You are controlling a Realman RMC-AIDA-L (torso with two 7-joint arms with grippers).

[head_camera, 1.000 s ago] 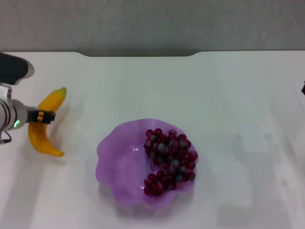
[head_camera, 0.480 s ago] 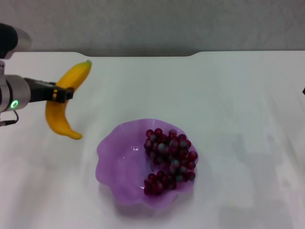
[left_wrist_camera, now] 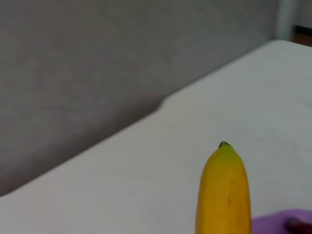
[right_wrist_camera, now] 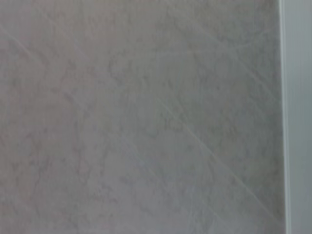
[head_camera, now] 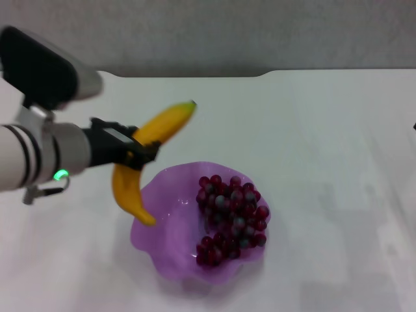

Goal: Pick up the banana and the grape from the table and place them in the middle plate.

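The left gripper (head_camera: 144,151) has its jaws clamped on the middle of the banana (head_camera: 146,153), held in the air with its lower end over the left rim of the purple plate (head_camera: 153,224). The arm reaches in level from the left. Beyond the jaws, the grapes (head_camera: 231,218) lie in the plate on the table (head_camera: 325,149).

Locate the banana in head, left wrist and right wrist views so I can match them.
Head view: banana left of centre, held in the left gripper, its lower end over the left plate rim.
Left wrist view: banana rises from the bottom edge, green tip up.
Right wrist view: not in it.
Shared landmark: the purple plate.
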